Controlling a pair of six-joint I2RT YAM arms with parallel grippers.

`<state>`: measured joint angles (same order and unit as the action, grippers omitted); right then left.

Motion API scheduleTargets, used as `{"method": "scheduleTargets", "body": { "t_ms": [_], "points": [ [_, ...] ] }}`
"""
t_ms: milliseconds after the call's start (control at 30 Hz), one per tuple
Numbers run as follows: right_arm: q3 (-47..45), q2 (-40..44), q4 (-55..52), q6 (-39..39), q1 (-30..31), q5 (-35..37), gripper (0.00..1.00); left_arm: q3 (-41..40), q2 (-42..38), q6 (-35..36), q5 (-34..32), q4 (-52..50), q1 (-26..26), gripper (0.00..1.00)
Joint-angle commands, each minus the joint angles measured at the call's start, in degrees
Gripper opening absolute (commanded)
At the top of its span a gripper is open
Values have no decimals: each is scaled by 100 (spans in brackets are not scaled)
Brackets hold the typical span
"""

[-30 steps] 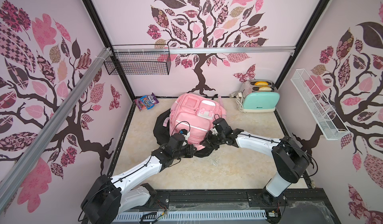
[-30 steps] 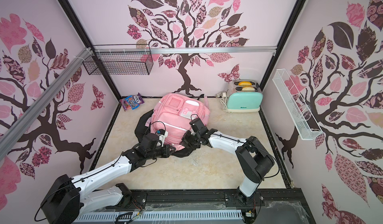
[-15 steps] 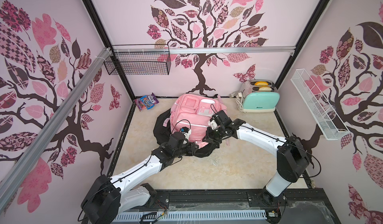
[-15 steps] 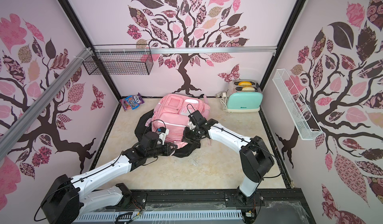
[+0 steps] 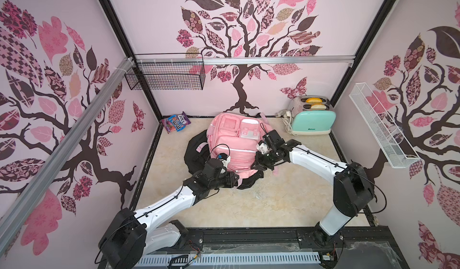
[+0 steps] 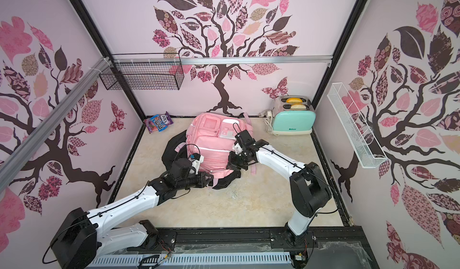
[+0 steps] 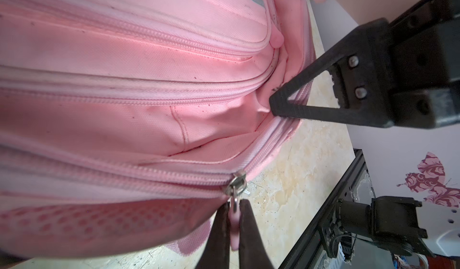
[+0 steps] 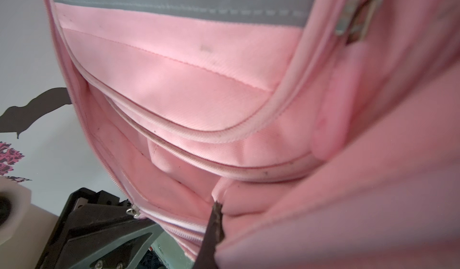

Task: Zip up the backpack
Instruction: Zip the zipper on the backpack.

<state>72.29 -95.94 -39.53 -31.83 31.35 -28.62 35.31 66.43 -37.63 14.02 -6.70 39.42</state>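
Your left arm stretches low from the near rail, its left gripper clamped on the pink zipper pull. Your right arm, elbow bent, reaches in sideways, right gripper pinched shut on side fabric of the backpack, which lies mid-floor near the back wall.
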Motion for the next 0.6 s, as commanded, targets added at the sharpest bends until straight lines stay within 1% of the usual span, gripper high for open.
{"method": "scheduleTargets", "body": {
  "t_ms": [0, 100, 200, 300, 400, 433, 500, 567],
  "points": [
    [198, 124, -394, 386, -269, 1031, 0, 11, -16, 62, -224, -350, -39, 0],
    [175, 173, -518, 259, -353, 1524, 0, 11, 3, 110, -194, -349, -40, 0],
    [-51, 487, -356, -18, -500, 1984, 0, 3, 27, 179, -228, -343, -38, 0],
    [-155, 723, -183, -262, -507, 1863, 0, 9, 61, 237, -290, -375, -1, 0],
    [-364, 810, 212, -595, -505, 1330, 0, 10, 131, 271, -295, -366, 35, 0],
    [-477, 822, 402, -735, -490, 1132, 4, 19, 160, 271, -294, -358, 41, 0],
    [-595, 759, 618, -984, -472, 739, 19, 20, 198, 274, -285, -320, 55, 0],
    [-689, 676, 774, -1195, -426, 485, 31, 20, 228, 259, -262, -260, 57, 0]
  ]
}}
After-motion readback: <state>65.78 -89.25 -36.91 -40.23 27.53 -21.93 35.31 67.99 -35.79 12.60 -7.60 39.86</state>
